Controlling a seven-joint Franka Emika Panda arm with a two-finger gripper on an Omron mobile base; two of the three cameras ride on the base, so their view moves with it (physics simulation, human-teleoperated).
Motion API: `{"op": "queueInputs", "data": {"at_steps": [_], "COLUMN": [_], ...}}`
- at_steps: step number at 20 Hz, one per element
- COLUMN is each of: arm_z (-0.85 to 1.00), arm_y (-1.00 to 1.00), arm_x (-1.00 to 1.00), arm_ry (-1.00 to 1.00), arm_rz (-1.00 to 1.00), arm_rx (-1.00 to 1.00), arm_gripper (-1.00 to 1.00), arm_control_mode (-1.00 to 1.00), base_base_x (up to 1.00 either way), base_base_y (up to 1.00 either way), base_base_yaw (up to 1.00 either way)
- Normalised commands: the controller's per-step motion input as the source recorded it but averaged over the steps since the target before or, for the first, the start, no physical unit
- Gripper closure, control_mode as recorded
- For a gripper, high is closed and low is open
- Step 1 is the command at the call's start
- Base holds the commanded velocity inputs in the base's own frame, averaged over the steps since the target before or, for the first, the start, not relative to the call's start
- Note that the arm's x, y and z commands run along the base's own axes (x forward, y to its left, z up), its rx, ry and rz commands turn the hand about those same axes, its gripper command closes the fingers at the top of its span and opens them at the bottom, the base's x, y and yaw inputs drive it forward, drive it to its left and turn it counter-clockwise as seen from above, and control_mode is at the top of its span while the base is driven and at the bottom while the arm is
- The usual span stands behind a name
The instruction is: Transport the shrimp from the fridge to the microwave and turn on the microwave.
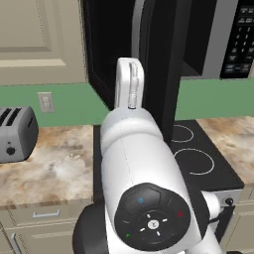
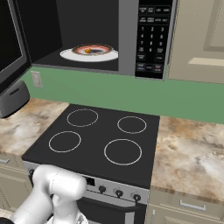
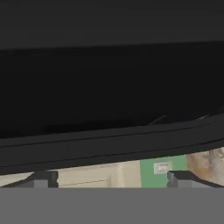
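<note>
The black microwave (image 2: 127,35) hangs above the stove with its door (image 2: 8,43) swung wide open to the left. Inside, a tiny orange shrimp (image 2: 88,50) lies on a round plate (image 2: 105,55) on the oven floor. The button keypad (image 2: 153,37) is on the oven's right side, also seen as the keypad (image 1: 240,39). In the hand view my gripper (image 3: 111,178) is open with nothing between its fingertips (image 3: 41,178), close up against the dark door (image 3: 109,96). The fridge is out of view.
A black four-ring stove (image 2: 100,140) sits below the microwave, with marbled counter (image 2: 188,148) on both sides. A silver toaster (image 1: 15,134) stands on the left counter. A wall socket (image 1: 45,101) is on the green wall. Beige cabinets (image 2: 201,39) flank the microwave.
</note>
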Motion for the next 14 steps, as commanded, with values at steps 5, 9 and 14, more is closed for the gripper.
{"op": "queueInputs", "data": {"at_steps": [5, 9, 14], "arm_z": [0.00, 0.00, 0.00], "arm_y": [-0.49, -0.46, -0.47], "arm_x": [0.25, 0.30, 0.32], "arm_ry": [0.00, 0.00, 0.06], "arm_rz": [-0.17, -0.19, -0.18], "arm_rx": [0.00, 0.00, 0.00], "arm_gripper": [-1.00, -1.00, -1.00], "arm_control_mode": [-1.00, -1.00, -1.00], "base_base_x": [0.00, 0.00, 0.00], "base_base_y": [0.00, 0.00, 0.00], "base_base_yaw": [0.00, 0.00, 0.00]}}
